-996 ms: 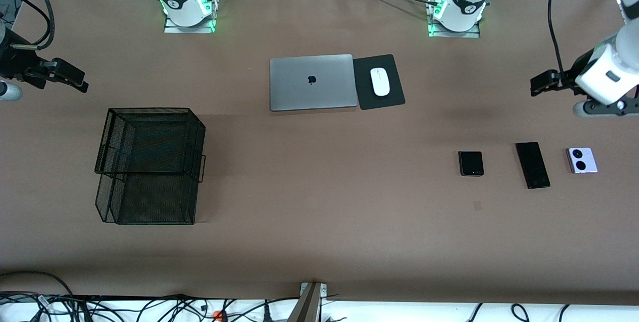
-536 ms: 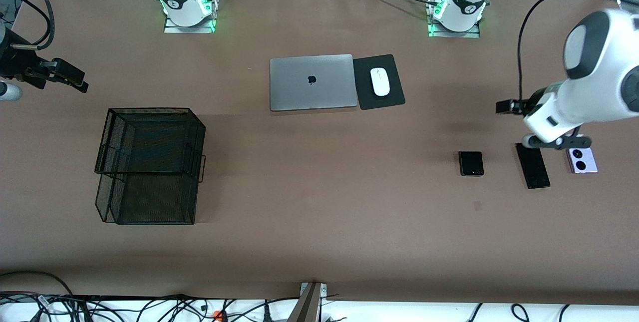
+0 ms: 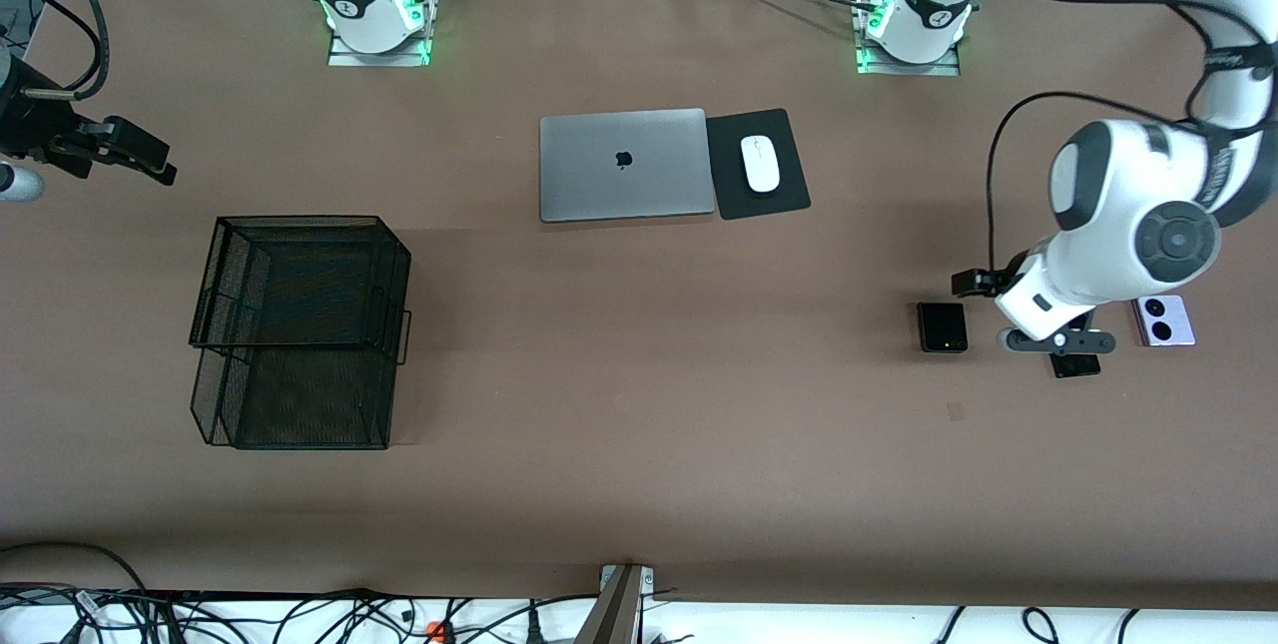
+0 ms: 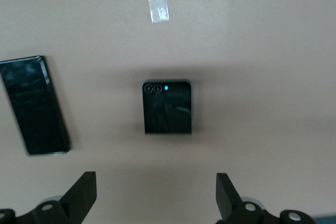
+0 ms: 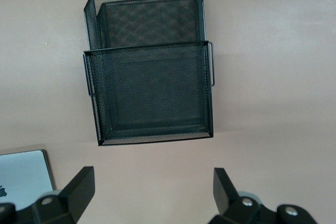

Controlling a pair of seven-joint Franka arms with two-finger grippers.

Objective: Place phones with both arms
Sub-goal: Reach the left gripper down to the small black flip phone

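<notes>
Three phones lie in a row toward the left arm's end of the table: a squarish black flip phone point(image 3: 942, 326), a long slim black slab point(image 3: 1075, 365) mostly hidden under the left hand, and a lavender-white one point(image 3: 1163, 321) with two black circles. My left gripper point(image 3: 973, 282) hangs open and empty over the table beside the flip phone. In the left wrist view the flip phone point(image 4: 168, 107) lies ahead of the open left gripper point(image 4: 156, 182), with the slab point(image 4: 34, 106) beside it. My right gripper point(image 3: 140, 155) waits open and empty point(image 5: 152, 179) at the right arm's end.
A black wire mesh basket point(image 3: 300, 324) stands toward the right arm's end and shows in the right wrist view point(image 5: 149, 93). A closed grey laptop point(image 3: 626, 165) and a white mouse point(image 3: 760, 163) on a black pad point(image 3: 789, 190) lie mid-table near the bases.
The left arm has swung in from the table's end and come down over the phones, now covering most of the slab. The right arm has not moved.
</notes>
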